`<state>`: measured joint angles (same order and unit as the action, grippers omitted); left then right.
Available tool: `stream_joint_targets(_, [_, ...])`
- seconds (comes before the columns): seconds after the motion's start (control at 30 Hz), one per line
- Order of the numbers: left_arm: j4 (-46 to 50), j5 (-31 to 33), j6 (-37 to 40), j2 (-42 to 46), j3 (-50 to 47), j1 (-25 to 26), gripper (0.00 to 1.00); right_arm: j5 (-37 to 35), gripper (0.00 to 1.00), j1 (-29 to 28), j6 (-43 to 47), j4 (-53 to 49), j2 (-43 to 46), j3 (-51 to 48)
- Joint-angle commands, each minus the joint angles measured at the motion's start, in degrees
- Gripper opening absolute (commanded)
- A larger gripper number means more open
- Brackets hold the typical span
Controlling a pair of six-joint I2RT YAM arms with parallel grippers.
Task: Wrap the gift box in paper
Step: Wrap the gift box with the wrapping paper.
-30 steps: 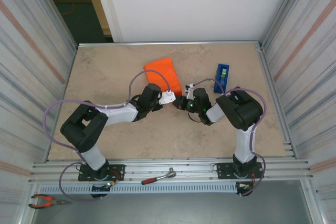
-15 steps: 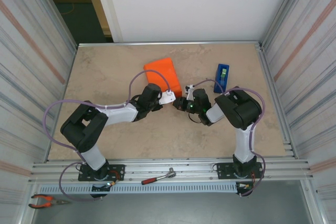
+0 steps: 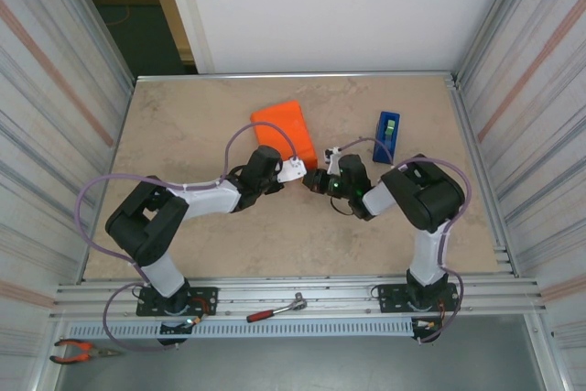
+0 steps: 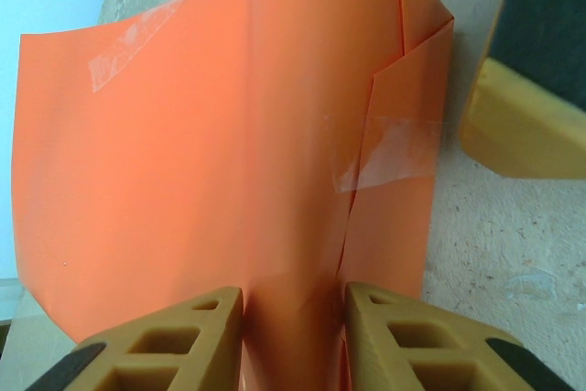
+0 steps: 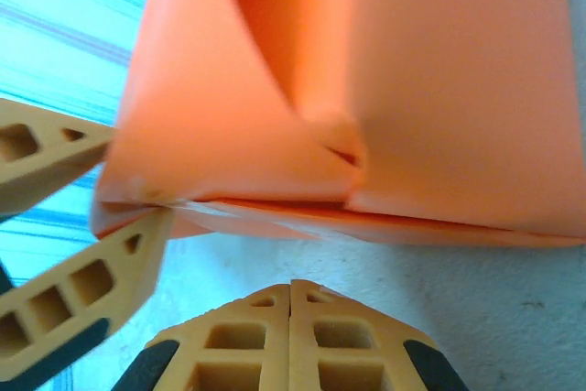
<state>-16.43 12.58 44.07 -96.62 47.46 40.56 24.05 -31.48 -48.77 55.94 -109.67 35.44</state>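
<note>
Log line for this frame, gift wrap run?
left claw: shut on orange paper flap | right claw: shut, empty, facing that flap | clear tape: strips on paper | blue tape dispenser: right of paper

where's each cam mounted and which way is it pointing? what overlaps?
Top external: fixed above and behind the bases, looking down at the table; left arm and right arm meet at the paper.
Left wrist: rides the left arm, looking along the left fingers, which pinch a fold of the taped paper.
Right wrist: low at table level, facing the paper's folded end; right fingers shut, holding nothing.
Shared: both wrist views see the paper; the right wrist view also catches the left fingers.
</note>
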Motion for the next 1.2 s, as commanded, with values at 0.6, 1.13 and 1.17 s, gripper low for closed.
stream_joint_targets(0.6, [4.03,0.4,-0.89,-2.34,-1.49,0.21,0.33,1.95,0.0,-0.07,1.72,-3.0,0.63,7.45])
stream_joint_targets(1.13, [3.95,0.52,-0.79,-2.28,-1.43,0.23,0.33,1.85,0.0,-0.08,0.69,-1.72,1.79,6.23])
stream_joint_targets(1.17, [3.94,0.51,-0.79,-2.4,-1.49,0.21,0.33,1.69,0.0,-0.06,0.55,-1.59,1.5,6.47])
